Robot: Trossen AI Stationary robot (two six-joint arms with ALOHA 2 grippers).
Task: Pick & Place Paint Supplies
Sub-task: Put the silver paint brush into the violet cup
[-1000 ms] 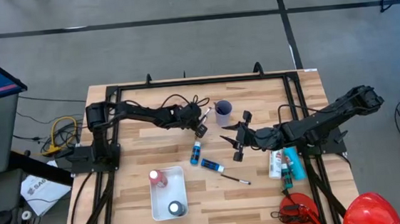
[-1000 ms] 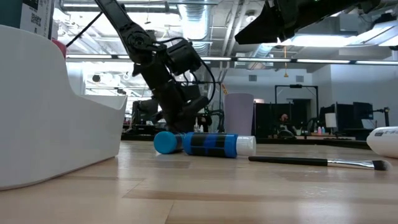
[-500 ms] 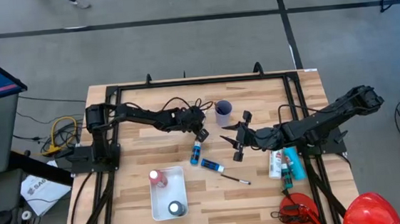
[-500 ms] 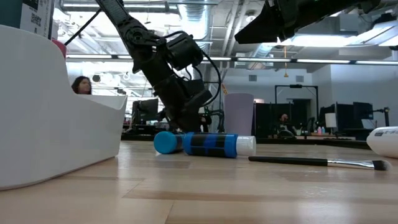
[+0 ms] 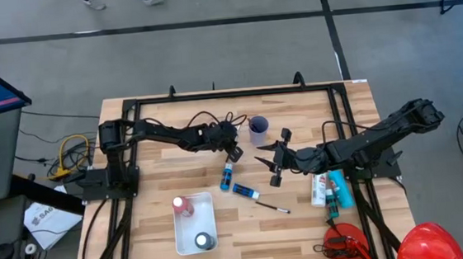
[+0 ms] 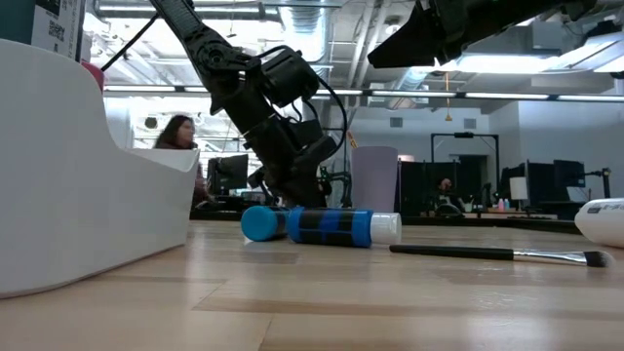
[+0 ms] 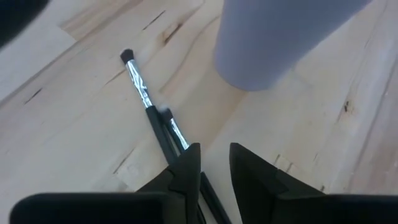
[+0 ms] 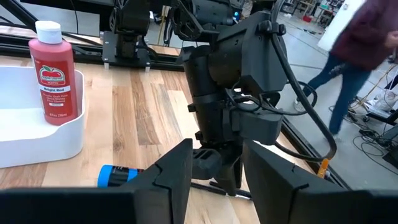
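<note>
paint brushes lie by the purple cup; we see the left gripper slightly spread over them, the right gripper spread, empty.

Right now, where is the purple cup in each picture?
High view: the purple cup stands mid-table, toward the far edge.
Low view: upright in the middle, behind the blue paint bottle.
Left wrist view: close ahead, just past the brushes.
Right wrist view: not in it.
Shared landmark: the left gripper, right beside the cup.
</note>
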